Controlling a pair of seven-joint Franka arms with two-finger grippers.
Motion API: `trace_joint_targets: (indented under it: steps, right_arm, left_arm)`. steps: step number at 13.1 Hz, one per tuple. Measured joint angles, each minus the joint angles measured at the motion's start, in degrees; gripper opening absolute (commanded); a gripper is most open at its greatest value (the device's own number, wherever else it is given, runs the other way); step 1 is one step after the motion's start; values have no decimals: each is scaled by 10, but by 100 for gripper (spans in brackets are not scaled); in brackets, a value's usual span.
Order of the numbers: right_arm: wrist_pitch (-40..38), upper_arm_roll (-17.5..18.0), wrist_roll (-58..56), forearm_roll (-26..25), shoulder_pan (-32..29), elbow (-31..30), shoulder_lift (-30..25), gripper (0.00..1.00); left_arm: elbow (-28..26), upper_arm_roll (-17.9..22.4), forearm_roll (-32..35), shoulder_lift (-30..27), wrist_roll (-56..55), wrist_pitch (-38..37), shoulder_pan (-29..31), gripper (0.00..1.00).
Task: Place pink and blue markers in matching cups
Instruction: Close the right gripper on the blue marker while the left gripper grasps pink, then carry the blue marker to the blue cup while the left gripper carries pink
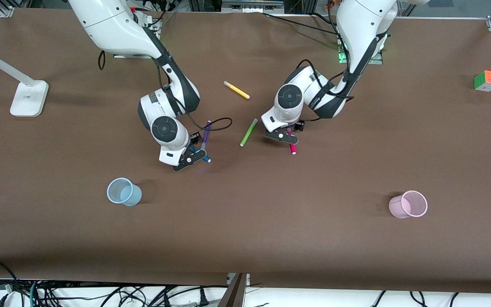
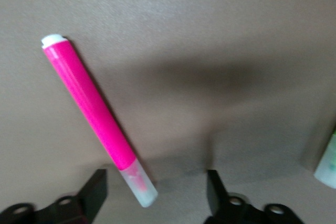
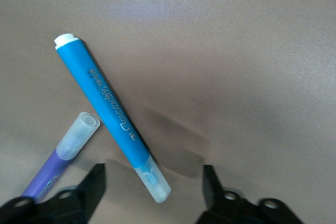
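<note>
Front view, hidden parts: most of the pink marker (image 1: 292,149) is covered by the left gripper (image 1: 282,136); only its lower end is seen. The blue marker (image 1: 205,159) is likewise largely covered by the right gripper (image 1: 191,160).
Left gripper: seen in the left wrist view (image 2: 156,195) spread wide, nothing held, low over the pink marker (image 2: 94,113), whose pale cap lies between the fingers.
Right gripper: spread wide (image 3: 152,190), nothing held, over the blue marker (image 3: 109,110) flat on the table (image 1: 245,221).
Purple pen (image 3: 60,153): beside the blue marker; its far end is cut off.
Blue cup (image 1: 122,191): nearer the front camera, toward the right arm's end.
Pink cup (image 1: 409,204): toward the left arm's end.
Green pen (image 1: 248,132): between the grippers.
</note>
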Motion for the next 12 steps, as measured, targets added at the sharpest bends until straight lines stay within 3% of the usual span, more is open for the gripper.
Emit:
trace_joint_targets:
  steps: [1, 2, 3, 5, 9, 12]
  right_arm:
    - [1, 0, 0, 0, 0, 0, 0, 10]
    - [1, 0, -1, 0, 0, 0, 0, 0]
    - [2, 0, -1, 0, 0, 0, 0, 0]
    - [4, 0, -1, 0, 0, 0, -1, 0]
    - [8, -13, -68, 0, -2, 19, -12, 0]
    - [-112, -52, -173, -1, -11, 88, -38, 0]
  left_arm:
    - [0, 3, 3, 0, 0, 0, 1, 55]
    - [-1, 5, 4, 0, 0, 0, 1, 41]
    - [-1, 5, 4, 0, 0, 0, 1, 21]
    - [0, 3, 5, -1, 0, 3, 1, 0]
    - [1, 3, 47, -3, 3, -2, 1, 0]
    - [37, 8, 62, -3, 42, -84, 7, 0]
